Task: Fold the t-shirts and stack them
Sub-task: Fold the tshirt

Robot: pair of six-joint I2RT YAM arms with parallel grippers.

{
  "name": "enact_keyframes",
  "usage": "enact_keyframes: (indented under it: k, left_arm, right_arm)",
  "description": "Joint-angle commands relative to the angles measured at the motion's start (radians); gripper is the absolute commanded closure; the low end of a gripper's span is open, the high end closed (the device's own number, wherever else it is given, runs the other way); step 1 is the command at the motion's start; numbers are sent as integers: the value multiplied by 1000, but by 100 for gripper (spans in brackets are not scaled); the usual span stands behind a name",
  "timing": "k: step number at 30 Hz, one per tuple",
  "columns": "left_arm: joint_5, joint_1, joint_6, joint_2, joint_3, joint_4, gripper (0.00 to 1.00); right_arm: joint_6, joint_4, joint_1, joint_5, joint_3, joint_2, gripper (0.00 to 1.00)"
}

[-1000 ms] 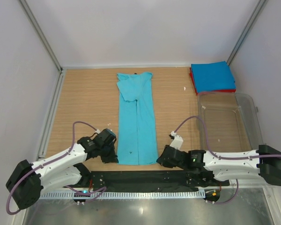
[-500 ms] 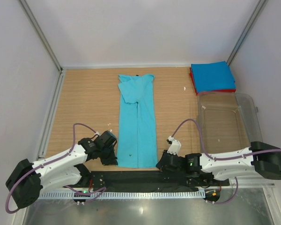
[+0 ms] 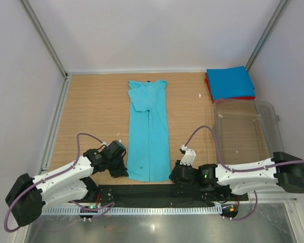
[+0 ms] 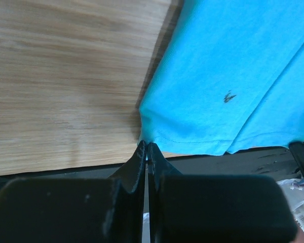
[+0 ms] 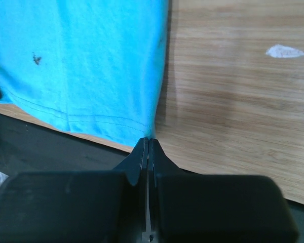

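**Both hem corners pinched, shirt laid long on the bench**

From above, the turquoise t-shirt (image 3: pixel 148 129) lies as one long narrow strip down the middle of the bench (image 3: pixel 96 111), sleeves folded in, collar at the far end and hem at the near edge. My left gripper (image 3: pixel 124 173) sits at the hem's left corner and my right gripper (image 3: pixel 172 176) at its right corner. At the far right corner the blue folded t-shirt (image 3: pixel 228 82) lies square on the red folded t-shirt (image 3: pixel 235 98), of which only an edge shows. The clear plastic tub (image 3: pixel 276 126) stands just in front of them.

The overhead view cannot show my fingers; the wrist views can. On the left (image 4: pixel 146 144) they are pressed together, with the shirt's corner running into the tips. On the right (image 5: pixel 148 140) it is the same, clamped on the opposite corner. Both wrist views also show the hem lying along the near edge of the wood, beside the black strip (image 5: pixel 40 147). A small dark speck (image 4: pixel 227 96) marks the cloth, and a white fleck (image 5: pixel 285 50) lies on the wood to my right.

Compared with a second ago, my right arm has shifted only a little. The hem has crept a little toward the near edge. My left arm has barely shifted.
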Motion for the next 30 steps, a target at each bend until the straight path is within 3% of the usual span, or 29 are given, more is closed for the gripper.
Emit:
enact_keyframes:
  k: [1,7,11,16,24,30]
  left_arm:
    - [-53,11,-15,6,74,15,100]
    - [26,114,34,94,134,87,100]
    - [13,178,109,198,208,119,100]
    - [39,290,189,360,344,158,100]
    - [111,454,295,712,715,159,100]
    - [126,505,323,873,915,89,100]
  right_arm:
    - [-48,-48,1,110,90,-19,99]
    - [-242,-55,-113,78,187,45,99]
    - [-373,57,-320,-54,178,71,99]
    - [-534,85,-470,-136,294,163,99]
    - [-784,134,-680,-246,501,410,99]
    - [-867,31,-751,-261,754,585,99]
